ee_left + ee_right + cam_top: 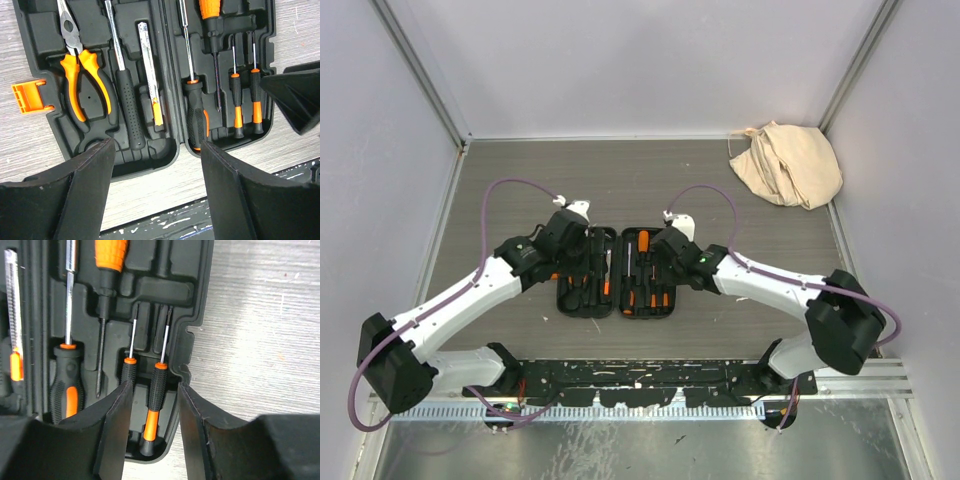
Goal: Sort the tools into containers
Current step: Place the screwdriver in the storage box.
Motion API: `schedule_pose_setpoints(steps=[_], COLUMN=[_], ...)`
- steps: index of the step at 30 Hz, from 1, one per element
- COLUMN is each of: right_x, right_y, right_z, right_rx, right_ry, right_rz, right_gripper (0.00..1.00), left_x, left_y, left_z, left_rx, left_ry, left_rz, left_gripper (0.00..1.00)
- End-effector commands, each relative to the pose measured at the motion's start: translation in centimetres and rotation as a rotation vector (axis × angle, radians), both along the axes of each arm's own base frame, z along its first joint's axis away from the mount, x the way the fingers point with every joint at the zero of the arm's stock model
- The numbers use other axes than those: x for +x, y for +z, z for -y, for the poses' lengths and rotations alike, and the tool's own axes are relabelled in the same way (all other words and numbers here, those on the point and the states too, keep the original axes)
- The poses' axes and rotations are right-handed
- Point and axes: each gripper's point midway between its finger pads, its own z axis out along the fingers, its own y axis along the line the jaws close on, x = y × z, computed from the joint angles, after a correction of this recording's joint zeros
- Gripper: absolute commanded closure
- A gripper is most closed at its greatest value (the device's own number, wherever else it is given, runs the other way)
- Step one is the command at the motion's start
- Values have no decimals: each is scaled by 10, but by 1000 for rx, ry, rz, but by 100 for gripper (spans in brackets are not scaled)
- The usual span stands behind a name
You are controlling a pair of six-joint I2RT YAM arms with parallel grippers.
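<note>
**Tool case (150, 162) open on the table (520, 190); left gripper (156, 145) and right gripper (153, 390) both apart, empty.**
Right gripper straddles the endmost precision screwdriver (159, 372), seemingly seated: light, rigid, slick shaft; grasp the textured handle.

The left tool (156, 145), fingers (75, 200) spread, hangs over the open black case (129, 50) holding orange-handled pliers (82, 80) and screwdrivers (196, 112).

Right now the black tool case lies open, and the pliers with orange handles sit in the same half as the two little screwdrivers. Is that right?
Not quite. The tool case does lie open, but the pliers sit in the other half from the two little screwdrivers. The left wrist view shows this.
</note>
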Motion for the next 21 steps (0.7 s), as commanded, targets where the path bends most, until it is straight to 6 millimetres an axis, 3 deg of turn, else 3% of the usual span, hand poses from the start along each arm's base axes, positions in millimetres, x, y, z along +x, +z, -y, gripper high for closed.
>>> schedule_pose_setpoints(steps=[1, 4, 9, 21], right_x=[14, 12, 9, 12], right_y=[48, 51, 39, 17], right_z=[-6, -6, -5, -11], right_rx=[85, 87, 52, 14], right_ry=[-9, 6, 14, 5], right_rz=[119, 121, 75, 29], right_gripper=[55, 59, 69, 76], left_x=[6, 7, 8, 7], left_y=[7, 7, 6, 5], left_z=[6, 7, 9, 8], left_rx=[-34, -33, -35, -29], left_ry=[3, 3, -1, -5], left_rz=[27, 28, 25, 23], left_gripper=[30, 30, 31, 31])
